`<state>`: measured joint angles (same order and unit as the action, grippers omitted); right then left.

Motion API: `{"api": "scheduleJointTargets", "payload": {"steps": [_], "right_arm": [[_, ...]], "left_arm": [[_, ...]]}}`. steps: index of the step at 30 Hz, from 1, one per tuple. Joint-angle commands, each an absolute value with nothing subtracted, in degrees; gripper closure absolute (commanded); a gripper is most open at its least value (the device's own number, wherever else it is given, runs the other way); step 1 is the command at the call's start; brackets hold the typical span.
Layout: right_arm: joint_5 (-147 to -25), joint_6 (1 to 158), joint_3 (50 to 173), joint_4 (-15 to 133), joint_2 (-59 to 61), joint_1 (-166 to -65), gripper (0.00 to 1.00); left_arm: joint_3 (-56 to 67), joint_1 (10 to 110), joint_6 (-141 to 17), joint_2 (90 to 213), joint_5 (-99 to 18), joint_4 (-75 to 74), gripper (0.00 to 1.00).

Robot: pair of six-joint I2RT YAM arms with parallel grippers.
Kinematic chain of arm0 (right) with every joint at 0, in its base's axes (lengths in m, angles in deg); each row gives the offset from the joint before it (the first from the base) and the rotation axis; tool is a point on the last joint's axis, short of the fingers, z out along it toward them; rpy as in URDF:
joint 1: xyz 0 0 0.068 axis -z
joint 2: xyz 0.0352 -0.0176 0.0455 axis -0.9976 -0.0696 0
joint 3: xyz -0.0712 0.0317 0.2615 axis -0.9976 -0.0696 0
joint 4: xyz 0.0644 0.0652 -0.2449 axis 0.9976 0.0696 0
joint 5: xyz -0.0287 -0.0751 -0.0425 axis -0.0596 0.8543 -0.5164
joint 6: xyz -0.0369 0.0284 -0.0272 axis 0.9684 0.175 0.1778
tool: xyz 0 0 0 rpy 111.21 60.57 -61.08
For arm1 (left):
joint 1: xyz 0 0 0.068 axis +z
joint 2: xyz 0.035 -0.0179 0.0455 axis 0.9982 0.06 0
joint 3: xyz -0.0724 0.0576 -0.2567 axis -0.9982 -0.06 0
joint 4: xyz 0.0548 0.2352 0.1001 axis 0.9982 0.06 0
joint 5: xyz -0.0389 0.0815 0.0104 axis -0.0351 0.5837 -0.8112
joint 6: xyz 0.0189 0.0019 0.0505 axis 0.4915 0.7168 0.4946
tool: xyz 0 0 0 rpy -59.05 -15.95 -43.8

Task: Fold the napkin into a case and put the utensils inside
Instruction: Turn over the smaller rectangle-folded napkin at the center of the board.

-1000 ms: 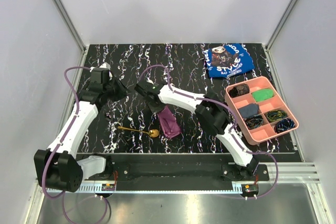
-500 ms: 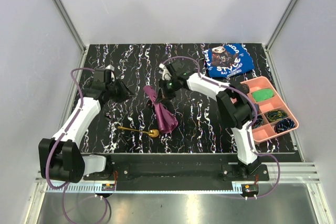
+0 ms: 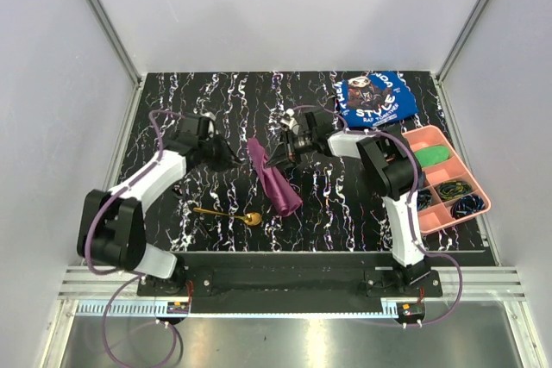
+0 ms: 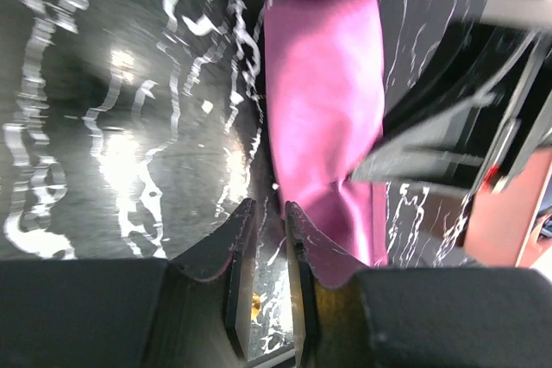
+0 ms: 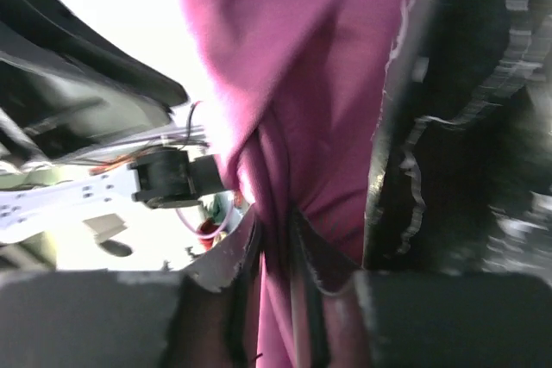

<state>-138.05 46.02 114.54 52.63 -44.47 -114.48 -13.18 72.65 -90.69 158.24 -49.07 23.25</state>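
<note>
The plum-purple napkin point(image 3: 276, 180) is a narrow bunched strip, its upper part held off the black marbled table and its lower end near the front. My right gripper point(image 3: 279, 159) is shut on a gathered fold of the napkin point(image 5: 293, 66), and cloth fills the gap at the right gripper point(image 5: 274, 221). My left gripper point(image 3: 231, 161) sits just left of the cloth. In its wrist view the left gripper point(image 4: 266, 206) has its jaws nearly together with only bare table between them, beside the napkin point(image 4: 323, 101). The gold spoon point(image 3: 228, 214) lies at the front left of the cloth.
A pink tray point(image 3: 473, 213) with compartments of small items stands at the right edge. A blue cloth point(image 3: 375, 99) with white lettering lies at the back right. The right arm's elbow reaches over the table near the tray.
The right gripper rose a little with the napkin. The left gripper moved right, close to the cloth's left side. The spoon stayed put.
</note>
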Motion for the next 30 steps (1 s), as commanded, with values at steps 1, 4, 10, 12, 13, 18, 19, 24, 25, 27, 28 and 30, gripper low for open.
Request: {"api": "scheduleJointTargets", "payload": {"steps": [1, 4, 10, 12, 13, 18, 19, 24, 25, 27, 28, 30], "right_arm": [[-146.74, 41.18, 114.79, 45.46, -48.29, -111.51, 0.74], [-143.43, 48.79, 117.51, 57.11, -47.43, -108.79, 0.62], [-113.64, 75.01, 132.02, 97.4, -42.33, -104.83, 0.37], [-108.63, 76.77, 132.63, 100.48, -39.87, -104.91, 0.27], [-107.82, 77.12, 132.46, 101.18, -39.16, -104.91, 0.27], [-109.29, 75.02, 122.74, 97.6, -30.4, -109.03, 0.31], [-110.0, 74.15, 120.62, 96.11, -28.98, -110.08, 0.32], [-112.38, 68.26, 109.63, 87.4, -23.34, -117.99, 0.46], [-112.99, 67.55, 108.48, 86.52, -23.16, -118.7, 0.52], [-114.05, 66.06, 104.63, 83.01, -22.55, -119.58, 0.56], [-114.05, 65.88, 103.29, 82.13, -22.55, -119.59, 0.61], [-110.82, 66.57, 100.3, 81.76, -22.2, -119.59, 0.64]], "left_arm": [[-9.8, 69.17, -93.06, 162.32, -50.54, 17.62, 0.78], [-7.25, 67.84, -93.85, 165.92, -51.23, 16.65, 0.78], [-2.15, 65.47, -94.82, 171.81, -52.47, 14.98, 0.78], [-1.8, 65.03, -95.87, 173.83, -53.08, 13.32, 0.78], [-1.45, 64.77, -95.96, 174.62, -53.34, 12.88, 0.78], [0.84, 63.8, -96.05, 179.63, -55.19, 10.86, 0.8], [1.28, 63.62, -96.05, 180.25, -55.1, 10.76, 0.81], [3.65, 63.36, -97.72, 184.03, -55.89, 7.25, 0.81], [4.09, 63.36, -97.9, 184.64, -56.16, 6.73, 0.81], [5.49, 63.36, -98.77, 186.84, -55.9, 6.55, 0.81], [5.85, 63.36, -99.13, 188.15, -55.81, 6.63, 0.82], [7.08, 63.45, -99.48, 189.04, -54.06, 7.59, 0.82]]}}
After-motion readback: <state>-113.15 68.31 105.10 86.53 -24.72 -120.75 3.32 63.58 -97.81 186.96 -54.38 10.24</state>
